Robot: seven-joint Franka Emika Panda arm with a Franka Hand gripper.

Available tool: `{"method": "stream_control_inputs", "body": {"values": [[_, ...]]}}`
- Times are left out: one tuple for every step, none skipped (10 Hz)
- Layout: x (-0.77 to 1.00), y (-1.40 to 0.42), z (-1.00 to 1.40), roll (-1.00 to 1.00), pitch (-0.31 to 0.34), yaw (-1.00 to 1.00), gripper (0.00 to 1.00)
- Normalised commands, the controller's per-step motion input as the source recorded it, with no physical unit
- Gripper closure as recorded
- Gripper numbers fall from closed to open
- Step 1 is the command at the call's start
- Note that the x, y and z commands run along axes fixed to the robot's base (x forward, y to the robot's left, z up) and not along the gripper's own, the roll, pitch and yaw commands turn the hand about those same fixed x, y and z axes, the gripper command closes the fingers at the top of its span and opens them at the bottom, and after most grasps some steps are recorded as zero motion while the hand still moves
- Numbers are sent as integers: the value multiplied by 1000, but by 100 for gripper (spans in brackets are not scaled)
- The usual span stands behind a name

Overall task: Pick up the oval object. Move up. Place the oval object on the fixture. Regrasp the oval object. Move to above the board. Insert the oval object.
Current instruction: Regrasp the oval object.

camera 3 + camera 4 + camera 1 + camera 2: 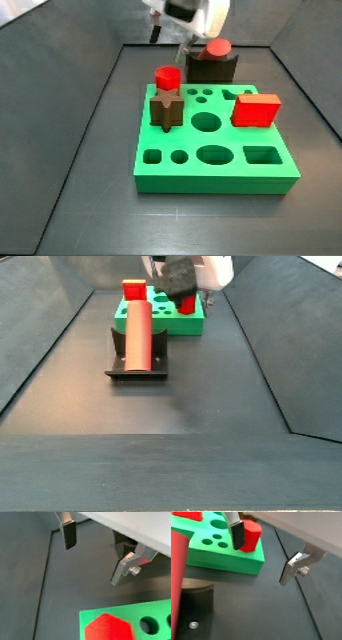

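The gripper (93,557) hangs above the floor near the board (214,165), its fingers (69,535) spread wide apart with nothing between them in both wrist views; in a side view it shows as a pale body (198,274) up over the board's far end. The oval object (138,334) leans at a slant on the fixture (136,364), resting in its cradle just in front of the board, and in another side view only its round red end (217,47) shows above the dark block (211,67). So the placing step looks done and the regrasp is the step in hand. The peg appears rigid and smooth, probably light, and its rounded sides could let it roll or twist between flat pads (a slip of that kind would spoil the alignment for the oval hole). A sensible hold would be across its narrower flanks, near the end away from the one that must enter the board, leaving enough length free below the fingers for insertion. The board already carries the short red hexagonal peg (167,78), a chunky dark brown star-shaped peg (166,110) and a red cube (257,109); the large oval hole (214,155) looks open, though whether it is the matching one I cannot tell.
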Motion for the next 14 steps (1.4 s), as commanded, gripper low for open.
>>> {"method": "stream_control_inputs", "body": {"values": [[-52, -10, 9, 660, -340, -1000, 0], [-51, -12, 7, 647, -347, -1000, 0], [-50, -8, 5, 638, -350, -1000, 0], [-49, -6, 7, 620, -345, -1000, 0], [-50, -8, 2, 604, -327, -1000, 0], [-49, -11, -2, 594, -305, -1000, 0], [-48, -8, 1, 586, -282, -1000, 0], [-51, -3, -1, 562, -210, -1000, 0], [-48, -1, -6, 392, -49, -725, 0], [-39, -1, -2, 266, 55, -512, 0], [-30, 1, -2, 175, 114, -354, 0], [-21, 7, 7, 116, 150, -242, 0], [1000, 1, 6, 93, 146, -161, 0], [1000, 1, -5, 88, 160, -104, 0]]}}
